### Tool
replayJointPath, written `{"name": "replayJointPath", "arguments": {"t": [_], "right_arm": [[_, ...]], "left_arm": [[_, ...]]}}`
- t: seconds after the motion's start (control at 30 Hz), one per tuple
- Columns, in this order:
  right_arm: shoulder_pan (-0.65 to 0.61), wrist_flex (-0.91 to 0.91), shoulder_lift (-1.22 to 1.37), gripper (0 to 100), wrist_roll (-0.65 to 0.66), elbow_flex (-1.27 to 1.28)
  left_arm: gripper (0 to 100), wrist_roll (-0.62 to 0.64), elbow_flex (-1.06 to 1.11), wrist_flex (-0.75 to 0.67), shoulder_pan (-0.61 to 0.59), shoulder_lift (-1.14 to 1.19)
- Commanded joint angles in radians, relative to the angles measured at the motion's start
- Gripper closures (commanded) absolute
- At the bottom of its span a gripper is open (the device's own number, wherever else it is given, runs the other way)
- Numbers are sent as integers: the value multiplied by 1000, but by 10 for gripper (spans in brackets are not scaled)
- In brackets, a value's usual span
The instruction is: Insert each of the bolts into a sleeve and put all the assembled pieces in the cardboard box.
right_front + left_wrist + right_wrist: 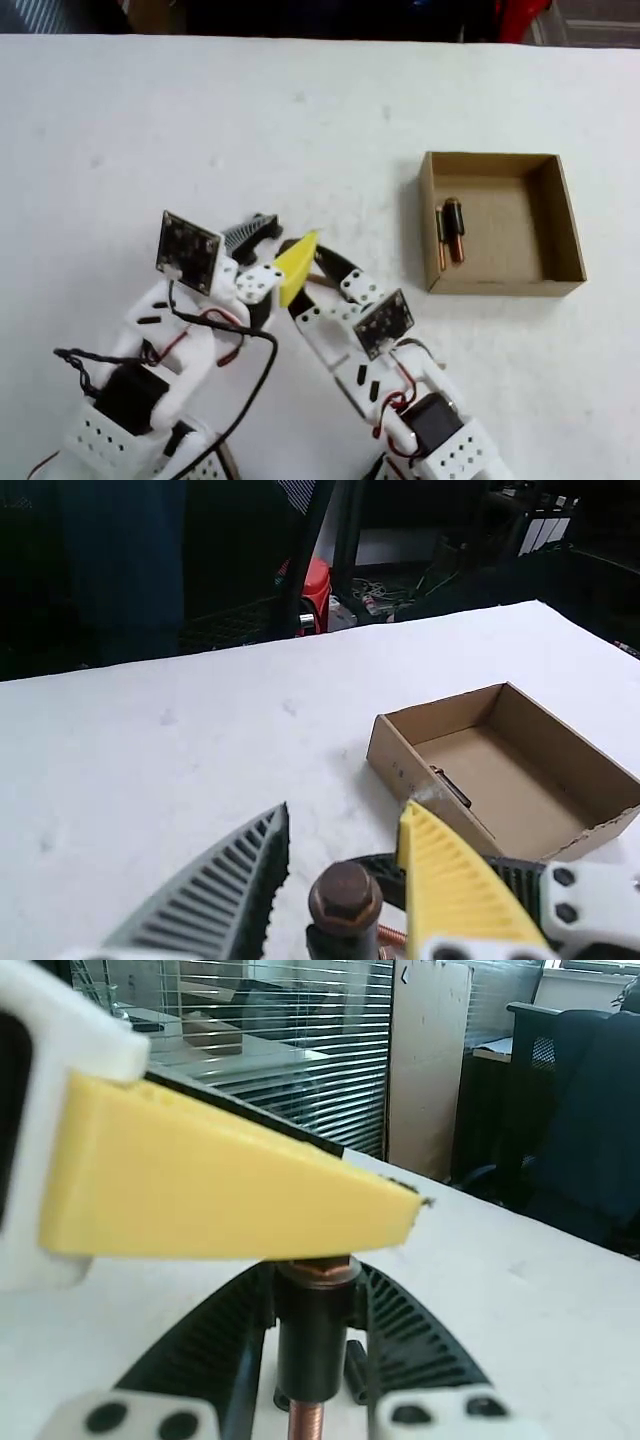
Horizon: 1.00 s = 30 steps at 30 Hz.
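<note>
Centrally, near the table's front edge, the right gripper [312, 1335] has its black fingers closed tight on a black sleeve [311, 1335], which it holds upright. A bolt [345, 898] sits in that sleeve, with its coppery hexagonal head at the top and its copper threaded end sticking out below. The left gripper [345, 820] is spread wide. Its grey ribbed finger is on one side of the bolt head and its yellow finger on the other, and in the left wrist view a gap shows on each side. From the right wrist view the yellow finger crosses just above the head, and whether it touches cannot be told. Off to the robot's right, well apart from both grippers, stands the cardboard box [510, 225], open at the top. Two assembled pieces [451, 232], dark and copper, lie inside it against the wall nearest the arms. The table [200, 120] is covered in a white, slightly mottled surface. Beyond its far edge the room is dim, with a red object [315, 585] on the floor. Behind the arms are window blinds [270, 1030], a pale panel [430, 1060] and a dark office chair [590, 1110].
</note>
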Motion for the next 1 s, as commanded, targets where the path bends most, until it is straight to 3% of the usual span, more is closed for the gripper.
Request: {"name": "replayJointPath", "arguments": {"t": [0.0,0.17,0.4,0.53,0.77,0.97], "right_arm": [[2,4,-16,981,11,8],[50,4,-16,981,11,8],[101,10,-16,981,11,8],[101,54,-16,981,11,3],[107,151,-16,981,11,-26],[248,344,-16,981,5,-196]], "left_arm": [[801,-17,-121,-12,-42,-12],[805,-15,-196,2,-206,-12],[830,-15,-193,160,-397,-13],[981,-15,-192,253,-441,-13],[978,-12,-69,298,-483,-13],[978,-11,58,296,-530,-13]]}}
